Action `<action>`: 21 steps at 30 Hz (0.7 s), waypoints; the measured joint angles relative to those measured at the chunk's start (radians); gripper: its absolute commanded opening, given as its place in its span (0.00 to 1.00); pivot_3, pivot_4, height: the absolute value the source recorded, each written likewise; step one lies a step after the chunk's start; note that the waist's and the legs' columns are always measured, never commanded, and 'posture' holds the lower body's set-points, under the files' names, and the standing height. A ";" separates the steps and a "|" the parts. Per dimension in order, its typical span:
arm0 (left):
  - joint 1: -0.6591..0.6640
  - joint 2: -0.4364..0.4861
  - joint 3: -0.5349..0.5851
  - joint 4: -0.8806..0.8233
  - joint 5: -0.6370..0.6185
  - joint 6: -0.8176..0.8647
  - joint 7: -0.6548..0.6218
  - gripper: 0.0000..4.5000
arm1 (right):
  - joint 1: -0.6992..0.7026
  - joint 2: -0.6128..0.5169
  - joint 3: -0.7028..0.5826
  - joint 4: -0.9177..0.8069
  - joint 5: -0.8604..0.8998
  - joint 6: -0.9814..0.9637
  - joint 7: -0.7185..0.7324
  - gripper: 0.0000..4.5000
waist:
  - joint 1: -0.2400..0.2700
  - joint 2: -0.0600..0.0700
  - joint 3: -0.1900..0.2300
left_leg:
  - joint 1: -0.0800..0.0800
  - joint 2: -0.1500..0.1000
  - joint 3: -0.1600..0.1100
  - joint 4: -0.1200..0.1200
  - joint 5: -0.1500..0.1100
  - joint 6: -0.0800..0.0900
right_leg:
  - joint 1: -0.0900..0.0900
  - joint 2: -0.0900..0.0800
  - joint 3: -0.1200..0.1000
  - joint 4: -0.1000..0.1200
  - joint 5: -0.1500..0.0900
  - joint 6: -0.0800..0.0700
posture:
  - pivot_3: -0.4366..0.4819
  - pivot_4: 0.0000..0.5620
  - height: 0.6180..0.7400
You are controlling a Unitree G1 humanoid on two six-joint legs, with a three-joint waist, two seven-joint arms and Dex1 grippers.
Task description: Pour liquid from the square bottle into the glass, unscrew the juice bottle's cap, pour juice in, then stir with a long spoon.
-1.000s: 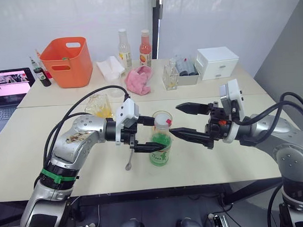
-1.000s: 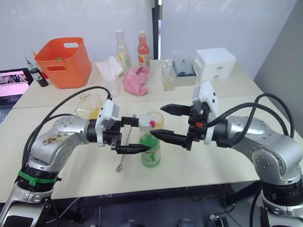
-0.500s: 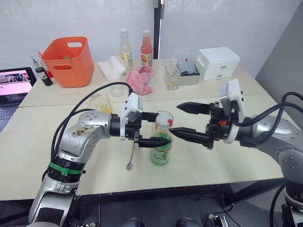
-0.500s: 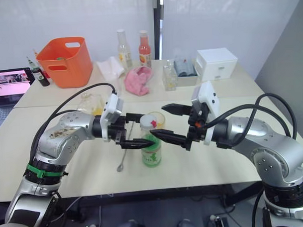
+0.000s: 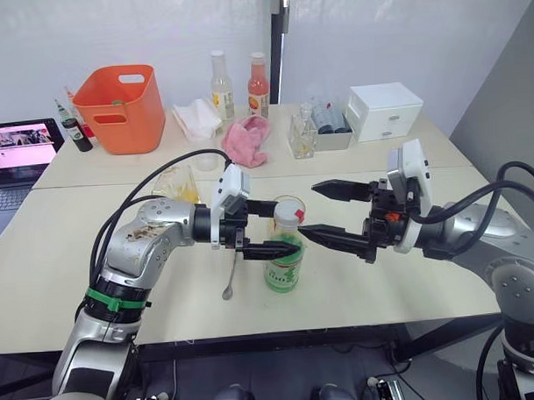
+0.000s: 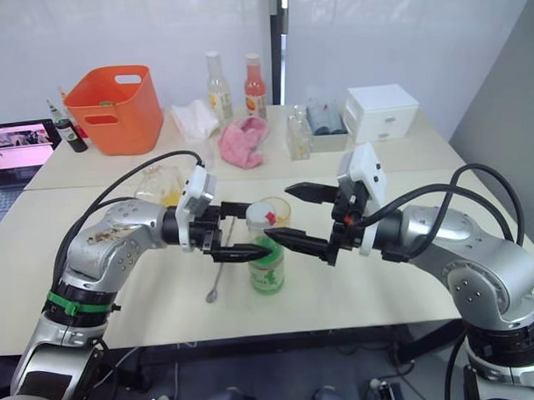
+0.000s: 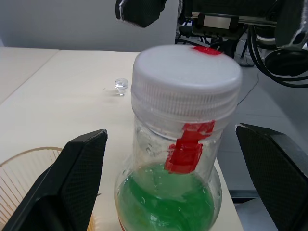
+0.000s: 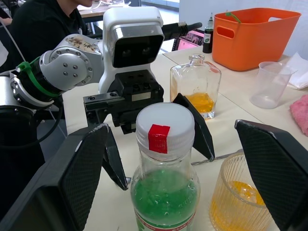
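The juice bottle [image 5: 284,256] stands upright near the table's front, with green juice [image 8: 163,192] up to about its shoulder and the white cap [image 7: 185,72] with a red mark screwed on. My left gripper [image 5: 279,227] is open, one finger on each side of the bottle's neck with gaps to it. My right gripper [image 5: 308,209] is open too, its tips at cap height just right of the bottle. The glass [image 8: 240,202] with orange liquid stands right behind the bottle. The square bottle [image 8: 196,91] stands further back left. The long spoon [image 5: 230,273] lies flat left of the bottle.
An orange basket [image 5: 119,109], a laptop [image 5: 15,152], two tall drink bottles [image 5: 217,83], a pink cloth [image 5: 247,139], white tissue [image 5: 194,122], a small faceted bottle [image 5: 300,137] and a white drawer box [image 5: 382,108] line the back. A frosted cup [image 8: 267,84] stands there too. A person [image 8: 48,19] sits beyond.
My left gripper has risen slightly at the bottle's neck and reached further along it, staying open. The right gripper has held its place.
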 measured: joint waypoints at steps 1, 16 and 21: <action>0.004 0.000 0.000 0.000 0.000 0.000 -0.002 1.00 | 0.000 -0.003 0.000 0.000 0.000 0.000 0.000 0.99 | 0.000 0.000 0.000 | 0.000 0.000 0.000 0.000 0.000 0.000 | 0.000 0.000 0.000 0.000 0.000 0.000 | 0.48 0.27 1.00; 0.010 -0.022 0.032 0.040 -0.001 -0.002 -0.003 0.34 | 0.003 -0.009 0.000 -0.003 0.000 0.000 -0.009 1.00 | 0.000 0.000 0.000 | 0.000 0.000 0.000 0.000 0.000 0.000 | 0.000 0.000 0.000 0.000 0.000 0.000 | 0.48 0.27 1.00; 0.011 -0.026 0.032 0.041 -0.001 -0.004 -0.011 0.32 | 0.011 -0.009 0.001 -0.003 0.000 0.000 -0.015 1.00 | 0.000 0.000 0.000 | 0.000 0.000 0.000 0.000 0.000 0.000 | 0.000 0.000 0.000 0.000 0.000 0.000 | 0.48 0.27 1.00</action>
